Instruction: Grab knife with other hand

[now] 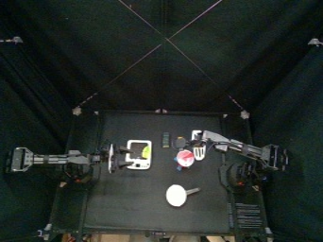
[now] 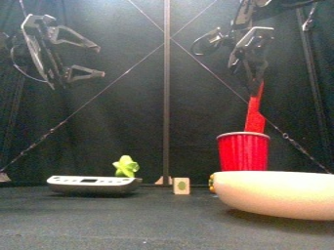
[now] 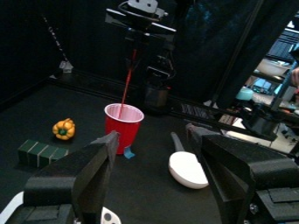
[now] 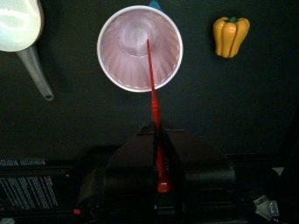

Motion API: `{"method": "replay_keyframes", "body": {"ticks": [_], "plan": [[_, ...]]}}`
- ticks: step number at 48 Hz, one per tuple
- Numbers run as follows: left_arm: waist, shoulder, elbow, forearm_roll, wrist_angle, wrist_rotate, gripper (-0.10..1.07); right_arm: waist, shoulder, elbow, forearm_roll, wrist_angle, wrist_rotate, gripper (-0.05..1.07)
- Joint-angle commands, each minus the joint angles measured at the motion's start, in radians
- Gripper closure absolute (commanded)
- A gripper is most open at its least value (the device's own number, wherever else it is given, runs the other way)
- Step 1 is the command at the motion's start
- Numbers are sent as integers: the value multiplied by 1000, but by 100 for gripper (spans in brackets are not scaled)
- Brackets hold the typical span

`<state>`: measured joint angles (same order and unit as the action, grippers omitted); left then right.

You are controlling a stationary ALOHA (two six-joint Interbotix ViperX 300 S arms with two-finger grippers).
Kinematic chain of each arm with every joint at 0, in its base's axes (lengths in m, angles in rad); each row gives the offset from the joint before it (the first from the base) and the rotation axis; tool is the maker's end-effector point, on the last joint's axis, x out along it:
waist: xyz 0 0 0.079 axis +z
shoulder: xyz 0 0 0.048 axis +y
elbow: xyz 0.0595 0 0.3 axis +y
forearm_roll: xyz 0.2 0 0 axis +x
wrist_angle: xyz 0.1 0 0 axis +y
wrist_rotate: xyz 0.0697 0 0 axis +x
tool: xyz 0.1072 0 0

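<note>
The knife (image 2: 255, 105) is a thin red sliver hanging point-down from my right gripper (image 2: 251, 59), which is shut on its upper end. Its tip is inside the open mouth of a red cup (image 2: 243, 151). In the right wrist view the knife (image 4: 156, 105) runs from between the jaws toward the cup (image 4: 128, 52). In the left wrist view the knife (image 3: 128, 74) hangs across from my left gripper (image 3: 163, 175), whose jaws stand wide open and hold nothing. That left gripper (image 2: 94, 59) is raised on the left, well apart from the knife.
A white frying pan lies at the front right. On the left, a white scale (image 2: 92, 183) carries a green pepper (image 2: 125, 166), with a small cube (image 2: 182, 185) beside it. A yellow pepper (image 3: 63, 129) and a dark green block (image 3: 45, 151) lie near the cup.
</note>
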<state>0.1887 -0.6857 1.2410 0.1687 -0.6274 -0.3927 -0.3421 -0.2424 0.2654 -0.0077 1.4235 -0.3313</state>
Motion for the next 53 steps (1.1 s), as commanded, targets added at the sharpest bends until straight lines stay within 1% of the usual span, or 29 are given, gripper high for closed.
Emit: {"method": "replay_keyframes", "body": {"ticks": [1,7,12,23,30,33,38,42,43,49,53], "plan": [[3,2,-12,0,-9,2,1,-3,-35,-15,3,-3,2,64],[3,2,-12,-2,-9,3,1,5,-74,-31,2,-8,3,64],[3,2,-12,-2,-8,3,1,5,-117,-15,3,-38,8,64],[3,2,-9,0,-8,3,1,9,-238,64,-12,-120,54,64],[2,2,-6,0,-9,5,1,11,-347,137,-9,-202,71,64],[3,2,-9,2,-9,6,1,11,-393,175,-6,-267,75,64],[3,2,-12,9,-21,15,1,11,-462,255,28,-442,91,64],[3,2,-8,14,-35,25,1,20,-495,314,57,-583,94,64],[3,2,-8,14,-41,29,1,23,-503,336,61,-637,92,64],[-2,2,-5,15,-48,57,1,40,-500,408,83,-808,92,64],[-5,2,-5,14,-48,81,1,55,-482,442,86,-896,94,64]]}}
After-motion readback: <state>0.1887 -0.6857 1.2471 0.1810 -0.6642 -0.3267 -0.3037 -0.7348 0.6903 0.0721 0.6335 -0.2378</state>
